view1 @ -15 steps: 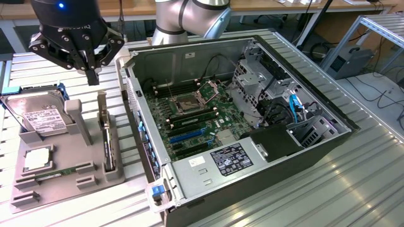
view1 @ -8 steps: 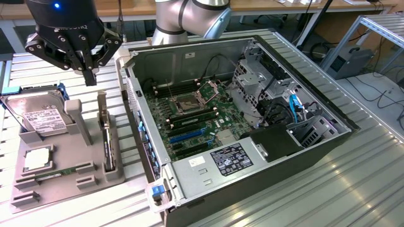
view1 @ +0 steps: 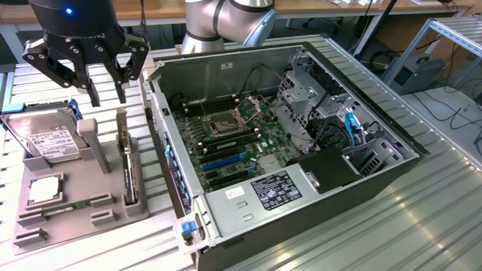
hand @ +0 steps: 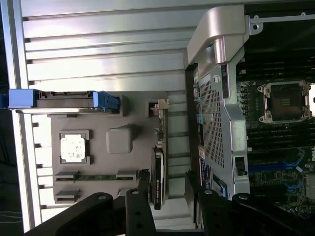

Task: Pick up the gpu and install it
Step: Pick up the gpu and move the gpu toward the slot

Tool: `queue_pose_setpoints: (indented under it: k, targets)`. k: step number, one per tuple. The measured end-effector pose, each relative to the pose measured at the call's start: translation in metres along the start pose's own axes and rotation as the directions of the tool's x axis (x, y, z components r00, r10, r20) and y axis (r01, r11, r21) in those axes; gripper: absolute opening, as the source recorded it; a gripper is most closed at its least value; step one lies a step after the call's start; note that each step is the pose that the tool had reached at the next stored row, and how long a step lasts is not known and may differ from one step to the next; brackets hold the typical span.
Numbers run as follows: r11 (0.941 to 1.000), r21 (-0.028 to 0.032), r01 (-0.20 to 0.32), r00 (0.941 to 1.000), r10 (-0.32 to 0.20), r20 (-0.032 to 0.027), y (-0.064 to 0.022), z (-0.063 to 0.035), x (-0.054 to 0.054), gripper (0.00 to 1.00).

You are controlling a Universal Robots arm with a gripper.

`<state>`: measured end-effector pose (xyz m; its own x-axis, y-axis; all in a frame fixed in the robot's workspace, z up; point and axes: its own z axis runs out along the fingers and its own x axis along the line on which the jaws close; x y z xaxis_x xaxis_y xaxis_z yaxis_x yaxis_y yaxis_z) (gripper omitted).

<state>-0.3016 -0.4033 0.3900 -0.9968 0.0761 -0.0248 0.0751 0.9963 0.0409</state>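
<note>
Gripper (hand: 166, 174) spread, empty, hovers over gpu (view1: 128, 169) standing on edge in grey holder (view1: 75, 221) beside case (view1: 331, 220). Pick-up approach in hand; grasp likely needs jaws straddling thin card.

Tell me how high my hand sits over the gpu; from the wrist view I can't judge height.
Observer: The hand hangs open above the gpu, fingertips short of its top edge, nothing touching.
Operator: Is the card upright?
Observer: Yes, it stands on its long edge in a slot of the gray tray.
Operator: And that blue-railed thing beside it?
Observer: A hard drive, standing on edge, white label facing sideways.
</note>
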Motion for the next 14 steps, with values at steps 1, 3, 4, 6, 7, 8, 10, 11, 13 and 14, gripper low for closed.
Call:
queue_pose_setpoints:
  k: [1,3,4,6,7,8,10,11,13,14]
  targets:
    - [1.0000,0.0050,0.000,1.0000,0.000,0.0003,-0.0044,0.0017,0.000,0.42]
    - [0.9999,0.0133,0.000,1.0000,0.000,0.0008,-0.0083,0.0045,0.001,0.42]
    - [0.9999,0.0141,0.000,1.0000,0.000,0.0009,-0.0086,0.0049,0.001,0.42]
    - [0.9999,0.0143,0.000,1.0000,0.000,0.0011,-0.0091,0.0070,0.001,0.42]
    - [0.9999,0.0144,0.000,1.0000,0.000,0.0010,-0.0093,0.0099,0.001,0.42]
    - [0.9999,0.0143,0.000,1.0000,0.000,0.0010,-0.0093,0.0101,0.001,0.42]
    - [0.9999,0.0143,0.000,1.0000,0.000,0.0010,-0.0093,0.0104,0.001,0.42]
    - [0.9999,0.0143,0.000,1.0000,0.000,0.0010,-0.0093,0.0105,0.001,0.42]
    - [0.9999,0.0145,0.000,1.0000,0.000,0.0010,-0.0096,0.0158,0.001,0.42]
    - [0.9999,0.0145,0.000,1.0000,0.000,0.0010,-0.0096,0.0158,0.001,0.42]
